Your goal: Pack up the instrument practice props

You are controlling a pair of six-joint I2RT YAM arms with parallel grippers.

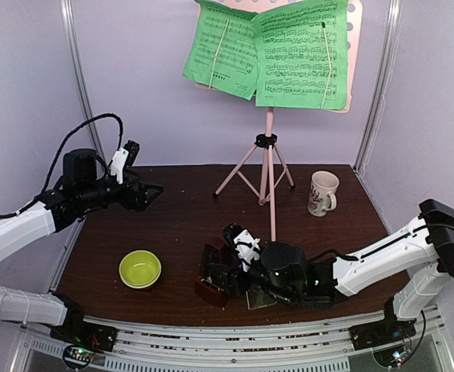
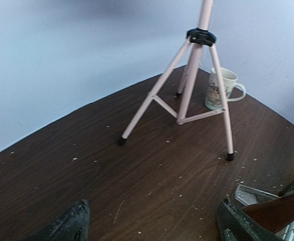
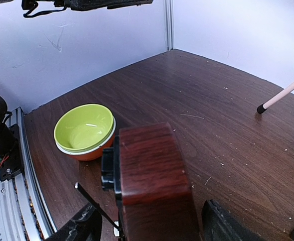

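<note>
Dark red metronome [image 3: 154, 175] between spread right fingers [image 3: 225, 226], arm stretched low, left fingers [image 2: 69, 226] spread, raised

Nothing legible here: the green pages [image 1: 266, 54] carry printed music staves too small to read, and the mug [image 2: 218, 89] bears a blurred print with no words made out

The dark table [image 1: 184, 225] bears a pink tripod stand [image 1: 267, 167], white mug [image 1: 322, 192], yellow-green bowl [image 1: 140, 269] and red metronome [image 3: 152, 165].
</note>
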